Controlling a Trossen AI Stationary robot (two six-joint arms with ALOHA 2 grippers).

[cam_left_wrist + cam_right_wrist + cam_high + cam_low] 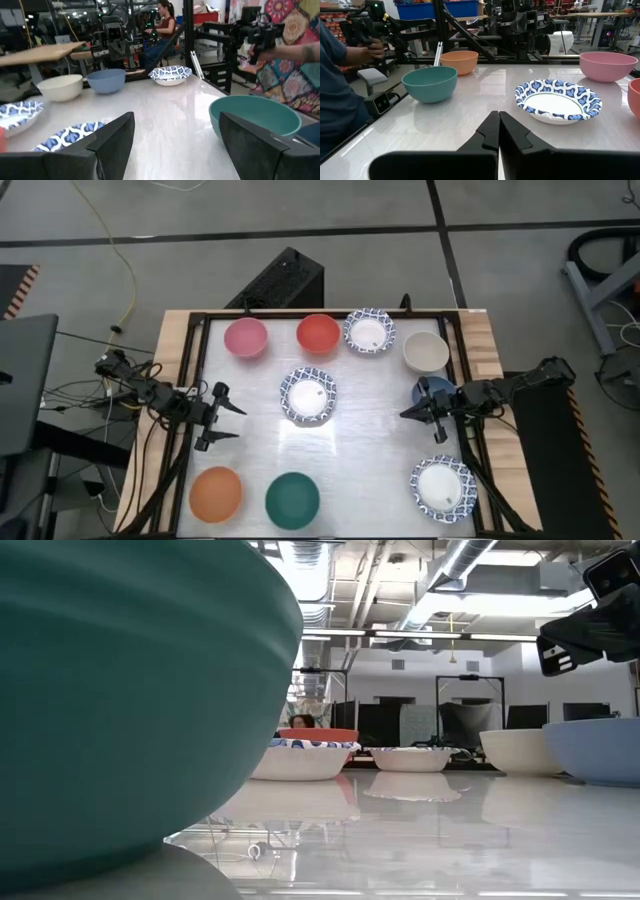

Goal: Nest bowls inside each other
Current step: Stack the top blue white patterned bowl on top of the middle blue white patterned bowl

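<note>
We see our left gripper [232, 425] partly open at the table's [370, 440] left edge, our right gripper [408, 415] pinched shut on nothing by the dark blue bowl [432, 390].

A robotics lab: exposed ceiling ducts [330, 570]; monitors [385, 725]; other robot rigs [520, 25] behind.

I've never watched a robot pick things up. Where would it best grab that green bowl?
Probably by the rim. The green bowl stands upright and open, with nothing touching it, so a finger can go inside and one outside its thin wall. The open left gripper would come from above, on the rim's nearer side.
</note>
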